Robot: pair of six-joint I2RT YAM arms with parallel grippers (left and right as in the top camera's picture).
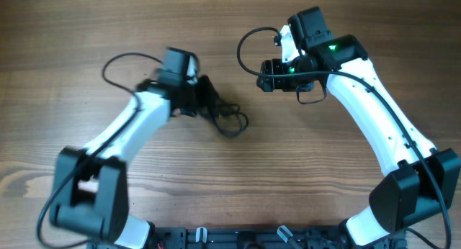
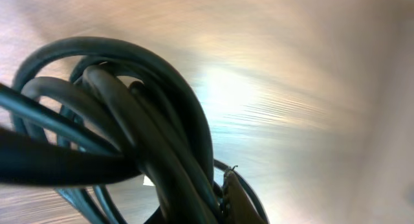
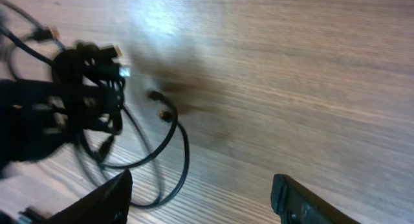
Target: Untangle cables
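The cables (image 1: 225, 116) are a small black bundle with loose loops, left of the table's middle. My left gripper (image 1: 198, 98) is shut on the bundle. In the left wrist view the cables (image 2: 129, 133) fill the left half, close to the camera and above the wood, and hide the fingers. In the right wrist view the bundle (image 3: 87, 88) sits at the left with loops (image 3: 171, 153) trailing onto the table and a small plug (image 3: 155, 96) beside it. My right gripper (image 1: 263, 75) is open and empty, to the right of the bundle, with its fingers wide apart (image 3: 200, 188).
The wooden table (image 1: 86, 33) fills the view. A thick arm wire loops behind my left arm (image 1: 115, 62), and another (image 1: 245, 44) arcs beside my right wrist. The arm bases stand at the front edge (image 1: 245, 238).
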